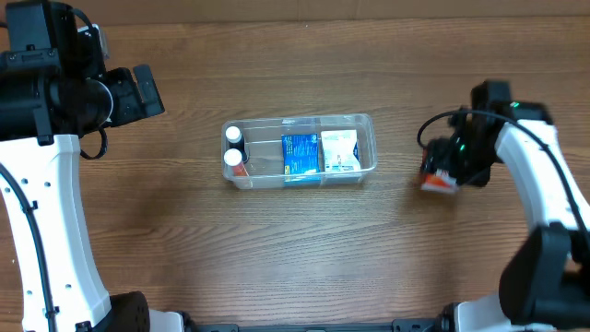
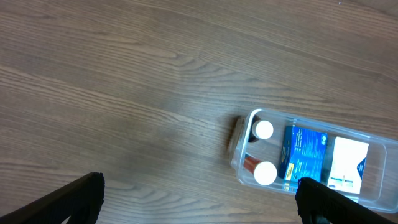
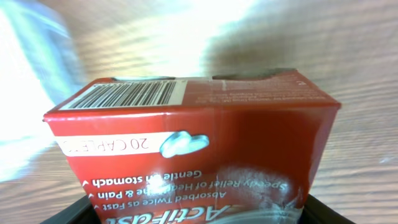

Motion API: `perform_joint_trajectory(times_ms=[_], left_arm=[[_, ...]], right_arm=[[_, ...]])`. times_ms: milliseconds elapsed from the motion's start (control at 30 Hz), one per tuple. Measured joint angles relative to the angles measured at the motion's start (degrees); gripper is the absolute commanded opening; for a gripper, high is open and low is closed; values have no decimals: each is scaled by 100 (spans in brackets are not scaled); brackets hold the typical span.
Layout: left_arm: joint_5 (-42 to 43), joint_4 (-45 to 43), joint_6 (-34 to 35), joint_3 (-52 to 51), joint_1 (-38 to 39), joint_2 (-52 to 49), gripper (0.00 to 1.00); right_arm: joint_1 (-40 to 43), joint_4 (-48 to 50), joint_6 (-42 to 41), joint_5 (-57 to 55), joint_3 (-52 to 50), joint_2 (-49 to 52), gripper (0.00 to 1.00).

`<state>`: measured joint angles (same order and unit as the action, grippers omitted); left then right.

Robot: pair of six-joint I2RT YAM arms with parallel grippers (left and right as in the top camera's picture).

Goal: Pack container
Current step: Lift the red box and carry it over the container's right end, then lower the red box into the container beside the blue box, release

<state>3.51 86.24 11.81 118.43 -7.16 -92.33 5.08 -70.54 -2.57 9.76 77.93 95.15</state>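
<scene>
While the right gripper [image 1: 443,171] sits out at three o'clock from the container [image 1: 365,122], well apart from it, it is clamped on a red box [image 1: 439,183]. From the wrist view that box fills nearly everything: a barcode on its upper face, a white strip reading "20 CAPLETS", and white lettering below. The dark fingers show only at the bottom corners, hard against the carton. The box is held clear of the table.

The container lies near the middle of the table, its long side running from nine to three o'clock. At its nine o'clock end stand two bottles with white caps, one [image 1: 233,135] toward twelve and the other [image 1: 234,158] toward six, close together. Next along, about the middle, is a blue box [image 1: 300,152]. Just beside that, toward three o'clock, is a white box [image 1: 338,150], near the end wall.

The left gripper [image 1: 146,90] hangs off at about ten o'clock from the container, well apart from it. Its fingers [image 2: 81,196] are spread wide with nothing between them but bare wood. Its wrist camera catches the bottle end of the container at lower right, with both white caps, the blue box and the white box showing through the clear wall.
</scene>
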Motion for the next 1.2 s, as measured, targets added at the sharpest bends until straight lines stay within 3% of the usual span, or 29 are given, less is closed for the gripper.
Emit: perform_joint_trajectory(times_ms=[200,500,867,1200], left_arm=[[2,2,0,0,0,0,100],[2,107,0,0,0,0,100],[2,127,0,0,0,0,100],[2,125,0,0,0,0,100]], right_arm=[[-1217,146,-87,83,1346,-699,72],[-2826,946,-723,118,1408,-249,72],[-2911,870,-1174,2,1399,1167,69],[-2911,850,-1224,-249,1266,1307,70]])
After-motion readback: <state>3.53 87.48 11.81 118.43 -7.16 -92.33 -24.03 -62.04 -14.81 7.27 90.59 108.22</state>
